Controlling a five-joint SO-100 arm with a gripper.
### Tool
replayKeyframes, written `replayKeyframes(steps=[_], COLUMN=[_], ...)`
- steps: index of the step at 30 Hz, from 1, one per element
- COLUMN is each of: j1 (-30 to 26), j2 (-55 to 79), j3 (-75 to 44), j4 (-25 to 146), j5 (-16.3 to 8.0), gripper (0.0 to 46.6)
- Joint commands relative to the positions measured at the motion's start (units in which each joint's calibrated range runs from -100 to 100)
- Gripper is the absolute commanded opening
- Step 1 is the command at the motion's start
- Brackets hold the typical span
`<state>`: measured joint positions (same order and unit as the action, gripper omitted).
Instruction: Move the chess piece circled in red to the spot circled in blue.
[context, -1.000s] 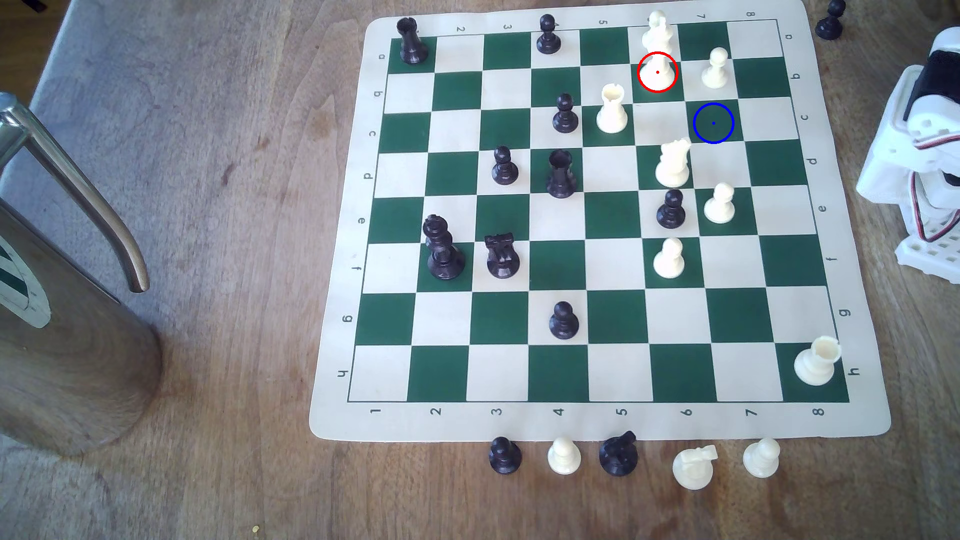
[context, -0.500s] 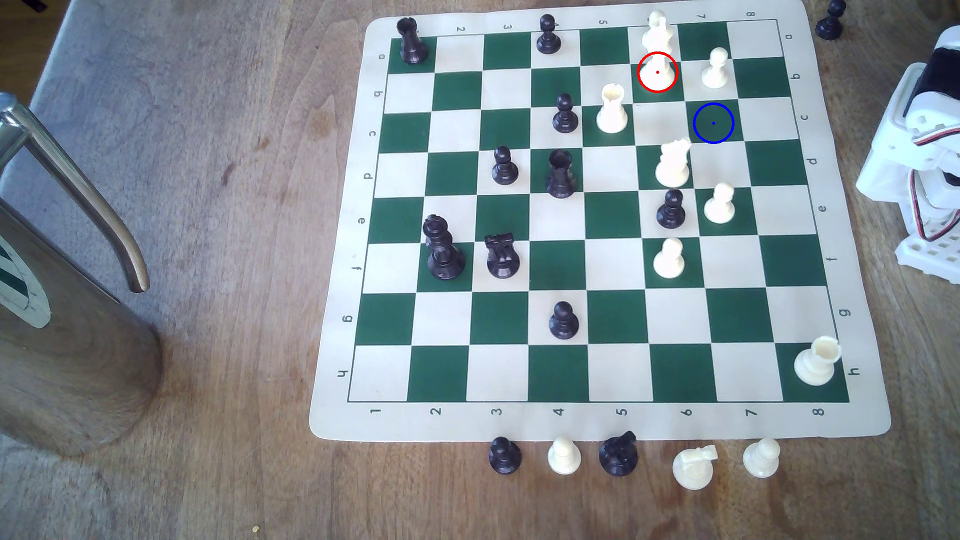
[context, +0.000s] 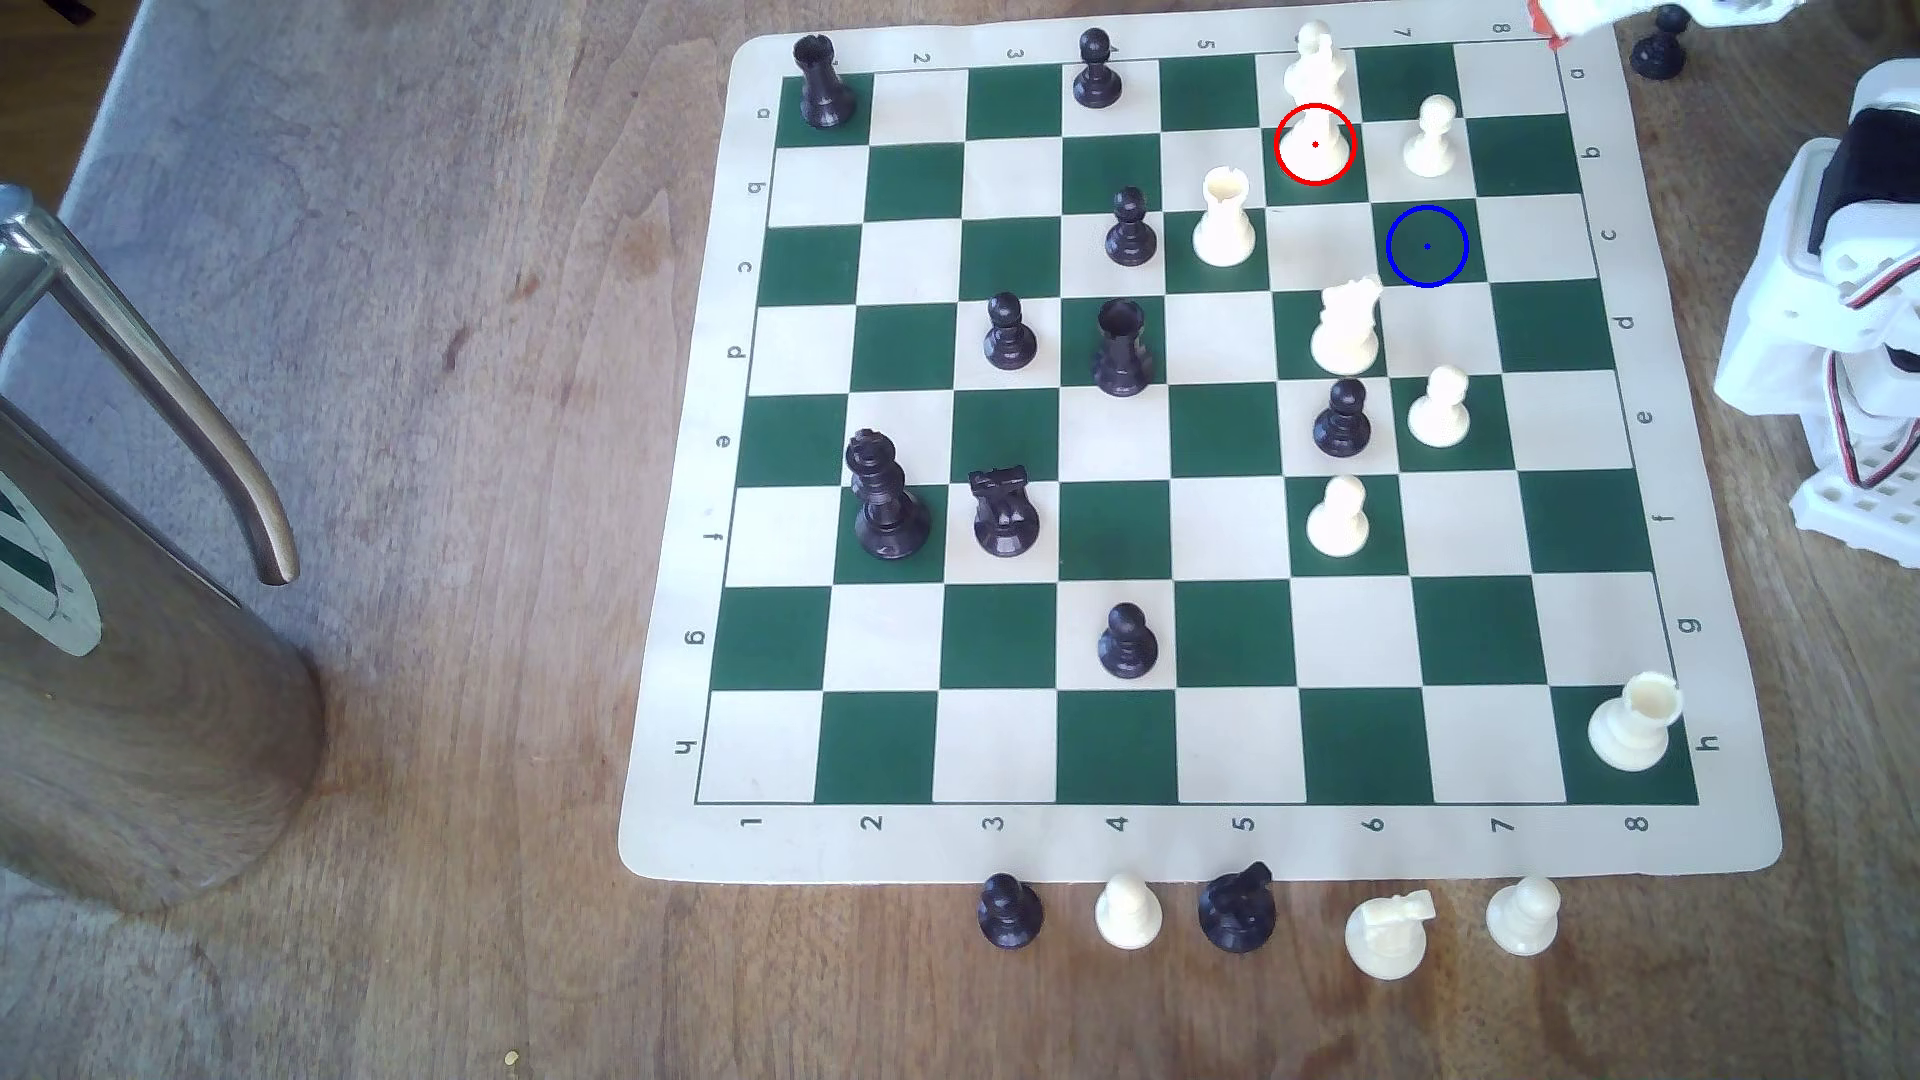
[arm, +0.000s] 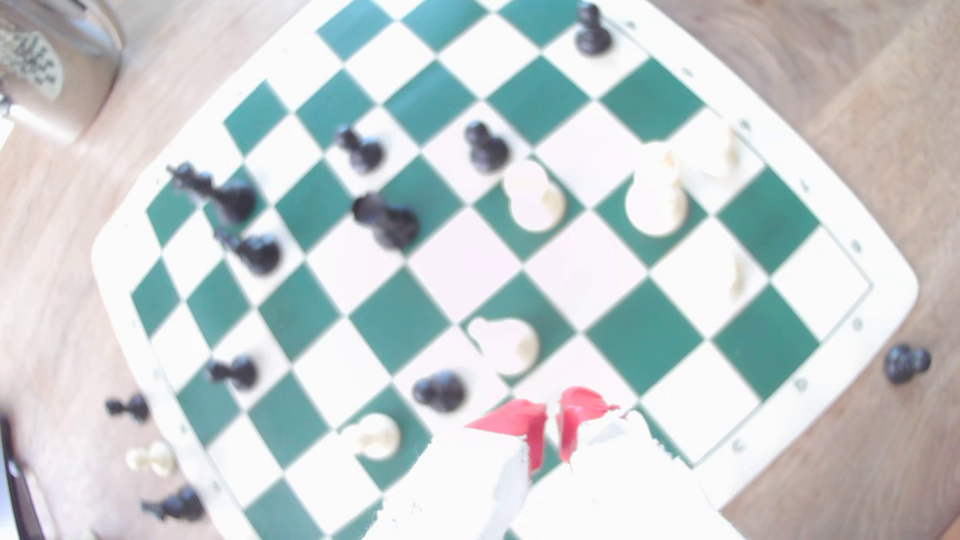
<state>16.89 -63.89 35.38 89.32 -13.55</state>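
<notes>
The gripper (arm: 551, 415) shows in the wrist view as two white fingers with red tips (arm: 511, 418), blurred and blown out by glare. The tips sit close together with only a thin gap between them and nothing in it, so the jaws look closed and empty. In the exterior view just a sliver of it (context: 1558, 19) pokes in at the top edge, white with a red tip, cut off by the frame, over the board's far right corner by the "8" label; how the jaws stand there is impossible to read. The arm's white base (context: 1829, 312) stands off the board (context: 1164, 846) at the exterior view's right, partly cut by the frame, with red and black wires looping at its side.

The wrist view is soft all over: piece shapes smear and the white ones melt into the pale squares.

The white king (context: 1315, 88) stands upright on the red-ringed green square in column 6, row b, its top merging with another white piece behind it in row a. In the wrist view it is probably the tall white piece (arm: 655, 194), though blur makes that uncertain. The blue-ringed spot (context: 1427, 246) is a bare green square one column toward the exterior view's right and one row nearer, diagonal to the king. A white pawn (context: 1432, 135) stands just beside the king on the exterior view's right, and a white rook (context: 1224, 218) diagonally on its left.

A steel jug (context: 125, 623) is cut off at the exterior view's left.
</notes>
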Motion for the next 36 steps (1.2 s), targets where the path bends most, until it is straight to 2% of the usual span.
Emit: replayKeyframes(steps=[1, 6, 9, 12, 15, 16, 17, 21, 24, 32, 36], j1=[0.6, 2.5, 4.6, 6.3, 6.9, 6.9, 6.8, 7.2, 8.0, 9.7, 10.8], j2=[2.1, 5.3, 7.9, 11.4, 13.6, 14.6, 15.0, 18.1, 20.2, 35.2, 40.2], j3=[-3.2, -1.7, -1.5, -1.4, -1.4, -1.3, -1.3, -1.3, -0.7, -6.0, -7.4], j4=[0.4, 1.1, 0.4, -1.6, -4.2, -5.9, -6.5, -8.7, -11.8, -17.5, -20.0], j5=[-0.1, 0.5, 1.2, 2.4, 2.9, 3.0, 3.1, 3.4, 3.5, 3.9, 3.7], gripper=[2.1, 2.4, 6.3, 7.9, 13.8, 18.7, 19.3, 20.2, 17.6, 16.0, 18.9])
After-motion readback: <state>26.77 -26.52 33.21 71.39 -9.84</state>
